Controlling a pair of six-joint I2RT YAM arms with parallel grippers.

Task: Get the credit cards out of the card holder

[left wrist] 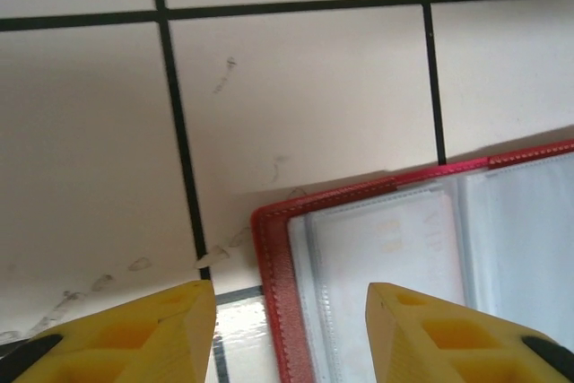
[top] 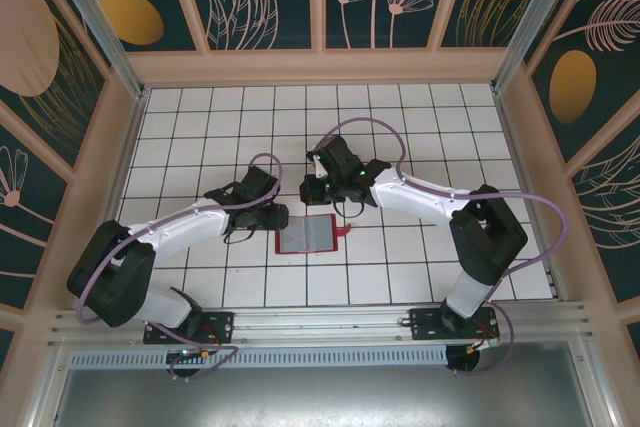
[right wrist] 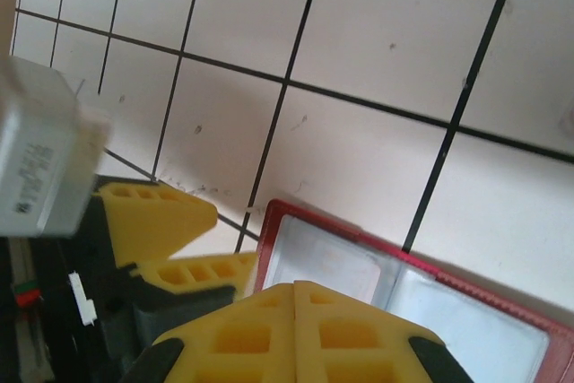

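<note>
Red folding card holder w/ clear plastic sleeves lies open and flat on the white tiled table, between the two arms. Its little red snap tab pokes out on the right. Thin pale grey credit cards look tucked inside the sleeves, though glare in the left wrist view makes it hard to say how many. None is out on the tiles yet.

Left gripper has its yellow jaws moderately apart, holding nothing, w/ a corner at the holder's left end showing between them. Right gripper has its jaws pressed together, nothing visible between them, and hangs by the holder's far edge.

What could go wrong for you:
- Closed right jaws can't pinch a card. Push down w/ them as they are and they prob. skid on the slick plastic and shove the holder sideways.
- Left jaws sit over the stitched red rim, not a card edge. Close there and you likely grab the whole holder, cards inside.
- Holder looks light and nothing pins it, so any drag may fold it shut or spin it.
- Both grippers are close together at the left end, so a fast move could clash fingers.
- Card edges sit flush in the sleeves, so a shallow approach may slip off.
</note>
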